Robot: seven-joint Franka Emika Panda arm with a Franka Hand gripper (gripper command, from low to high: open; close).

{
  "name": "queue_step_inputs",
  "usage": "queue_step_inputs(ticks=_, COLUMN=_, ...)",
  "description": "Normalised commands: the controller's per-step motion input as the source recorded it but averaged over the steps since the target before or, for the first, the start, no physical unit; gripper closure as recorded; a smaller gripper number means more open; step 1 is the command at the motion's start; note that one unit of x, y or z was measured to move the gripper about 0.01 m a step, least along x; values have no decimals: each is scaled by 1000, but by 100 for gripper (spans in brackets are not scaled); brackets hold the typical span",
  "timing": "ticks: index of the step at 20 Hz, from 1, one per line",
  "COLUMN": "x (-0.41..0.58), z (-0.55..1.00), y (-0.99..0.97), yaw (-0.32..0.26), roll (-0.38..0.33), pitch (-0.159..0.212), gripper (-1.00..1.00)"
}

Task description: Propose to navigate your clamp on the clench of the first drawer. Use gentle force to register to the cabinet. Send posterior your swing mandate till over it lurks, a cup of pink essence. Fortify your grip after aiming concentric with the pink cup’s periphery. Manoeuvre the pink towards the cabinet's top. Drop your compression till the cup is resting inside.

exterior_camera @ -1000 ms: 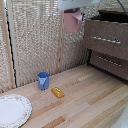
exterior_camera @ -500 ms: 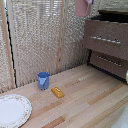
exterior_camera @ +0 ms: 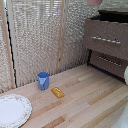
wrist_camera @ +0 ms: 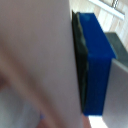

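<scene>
Exterior view: only the bottom edge of the pink cup (exterior_camera: 93, 2) shows, cut off by the top edge of the frame, right of centre, just above the cabinet (exterior_camera: 102, 47) in the upper right. The clamp is out of frame there, but white parts of the arm show at the right edge. The first drawer (exterior_camera: 106, 39) stands pulled out a bit from the cabinet face, its clench (exterior_camera: 105, 40) a thin silver bar across the front. Lower drawer below it is partly cropped at the right edge.

Wrist view fills the gap: a blue finger (wrist_camera: 95, 65) with its dark pad pressed flat against a pale pink wall, the cup (wrist_camera: 35, 60), which blurs across most of the frame. So the clamp is closed on the cup. Second finger hidden behind the cup.

Both views show the wooden table; only the exterior view shows the blue cup (exterior_camera: 43, 80), small orange item (exterior_camera: 58, 92) beside it, and a plate (exterior_camera: 12, 110) at lower left, cropped.
</scene>
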Motion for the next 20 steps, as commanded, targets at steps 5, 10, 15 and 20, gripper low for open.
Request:
queue_step_inputs(ticks=5, x=67, z=149, y=-931, yaw=-38, roll=68, pitch=-3, gripper=100)
queue_step_inputs(ticks=10, x=6, z=-74, y=-682, yaw=-73, roll=53, pitch=88, gripper=100)
queue_step_inputs(ticks=15, x=61, z=-160, y=-606, yaw=-117, roll=10, pitch=176, gripper=100)
queue_step_inputs(ticks=20, x=63, z=-209, y=-491, yaw=-95, roll=2, pitch=216, gripper=100)
